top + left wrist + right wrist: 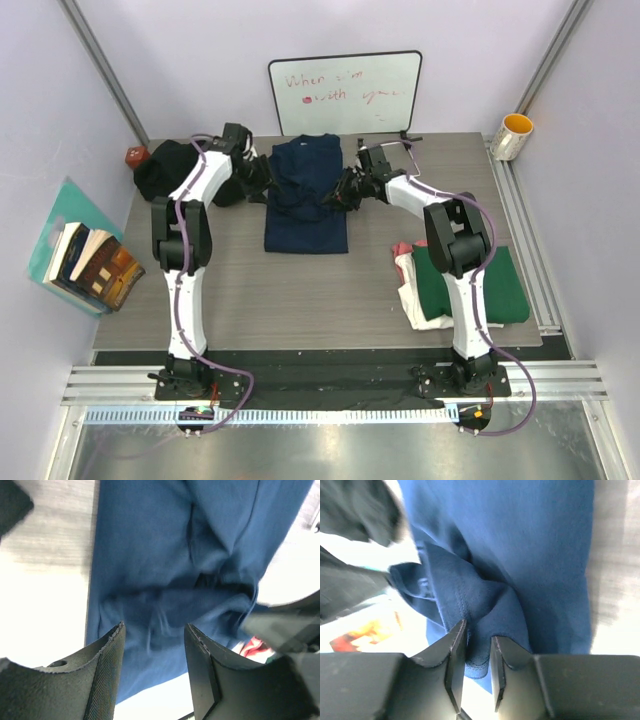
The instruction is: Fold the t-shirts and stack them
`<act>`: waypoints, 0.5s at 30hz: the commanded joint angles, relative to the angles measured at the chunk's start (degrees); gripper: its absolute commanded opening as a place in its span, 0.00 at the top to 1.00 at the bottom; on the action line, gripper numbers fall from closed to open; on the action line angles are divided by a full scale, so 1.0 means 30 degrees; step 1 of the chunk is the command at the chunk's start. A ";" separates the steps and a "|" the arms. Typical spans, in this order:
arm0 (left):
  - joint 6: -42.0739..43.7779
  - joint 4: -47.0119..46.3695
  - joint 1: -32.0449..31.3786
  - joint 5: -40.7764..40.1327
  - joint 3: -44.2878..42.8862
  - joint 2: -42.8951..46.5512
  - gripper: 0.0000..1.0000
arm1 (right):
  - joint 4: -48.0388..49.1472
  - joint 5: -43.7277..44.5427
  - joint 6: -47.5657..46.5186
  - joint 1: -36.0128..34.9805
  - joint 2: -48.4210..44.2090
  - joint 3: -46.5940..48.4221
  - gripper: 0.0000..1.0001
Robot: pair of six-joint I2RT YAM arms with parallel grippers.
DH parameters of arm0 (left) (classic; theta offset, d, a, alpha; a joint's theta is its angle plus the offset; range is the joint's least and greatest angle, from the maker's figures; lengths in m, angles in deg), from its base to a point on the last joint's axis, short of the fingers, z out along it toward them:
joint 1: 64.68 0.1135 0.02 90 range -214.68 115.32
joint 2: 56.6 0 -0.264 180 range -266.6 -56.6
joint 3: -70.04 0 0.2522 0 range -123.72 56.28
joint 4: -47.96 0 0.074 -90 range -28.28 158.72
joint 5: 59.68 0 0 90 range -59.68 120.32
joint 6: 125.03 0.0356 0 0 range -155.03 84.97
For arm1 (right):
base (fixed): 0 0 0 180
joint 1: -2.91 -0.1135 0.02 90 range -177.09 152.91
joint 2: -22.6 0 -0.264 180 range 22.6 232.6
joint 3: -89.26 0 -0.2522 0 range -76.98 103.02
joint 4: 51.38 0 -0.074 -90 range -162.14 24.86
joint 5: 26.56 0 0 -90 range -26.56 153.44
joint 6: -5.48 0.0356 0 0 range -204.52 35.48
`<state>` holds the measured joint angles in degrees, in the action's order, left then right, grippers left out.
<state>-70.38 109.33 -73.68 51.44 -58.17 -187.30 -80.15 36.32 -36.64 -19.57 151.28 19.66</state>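
The navy blue t-shirt (306, 195) lies partly folded at the back middle of the table. My right gripper (342, 190) is at its right edge, shut on a bunched fold of the navy cloth (485, 605) between its jaws (478, 640). My left gripper (262, 182) is at the shirt's left edge; its jaws (154, 630) stand open over the navy cloth (175, 555), gripping nothing. The black t-shirt (165, 168) lies crumpled at the back left. The dark green t-shirt (500, 285) lies folded at the right on the cream-white one (420, 300), with the pink-red one (402, 249) showing beside them.
A whiteboard (345, 92) with red writing leans on the back wall. A white cup (512, 135) stands at the back right. Books (90, 262) lie off the table's left edge, and a small red object (135, 156) sits beside the black shirt.
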 commanded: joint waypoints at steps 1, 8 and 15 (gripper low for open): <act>0.0881 -0.0725 -0.0777 0.0690 0.1290 0.3132 0.48 | 0.3622 -0.1039 0.3343 0.0754 0.0433 0.0365 0.73; 0.1533 -0.2509 -0.3474 0.1418 0.5363 0.5301 0.49 | 0.8448 -0.2650 0.8000 0.1458 0.1519 -0.0366 0.61; 0.1384 -0.4118 -0.4794 0.1192 0.7795 0.5216 0.49 | 1.0741 -0.2886 1.0230 0.1429 0.1871 -0.0865 0.56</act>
<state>-67.08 101.97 -88.50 54.92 -37.74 -172.11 -57.50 29.53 -12.27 -14.96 157.38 17.47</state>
